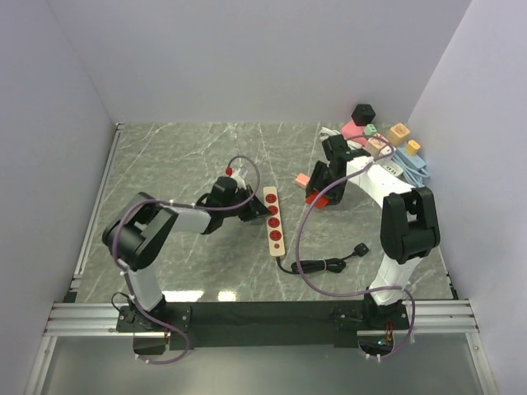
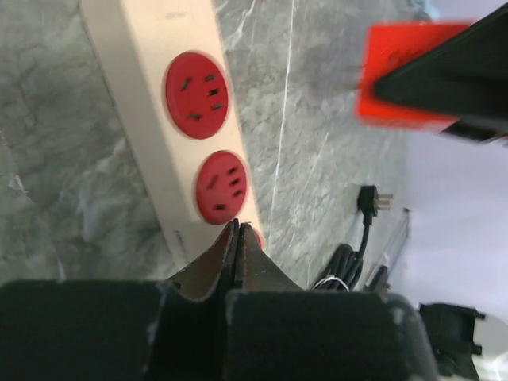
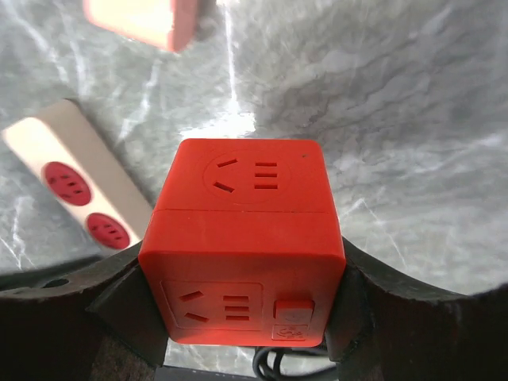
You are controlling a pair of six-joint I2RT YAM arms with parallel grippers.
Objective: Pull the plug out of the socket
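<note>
Red cube plug (image 3: 246,238) looks stiff, light; my right pincer (image 3: 242,313) grasps its flat sides, left pincer (image 2: 238,238) clenched empty.

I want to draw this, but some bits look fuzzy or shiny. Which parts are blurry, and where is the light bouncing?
Left wrist view: the red cube is fuzzy, while the power strip looks sharp. Right wrist view: it is crisp, a white glare patch shines on the table behind it, and the pink block is out of focus. Top view: pale reflections near the table's front edge.
</note>
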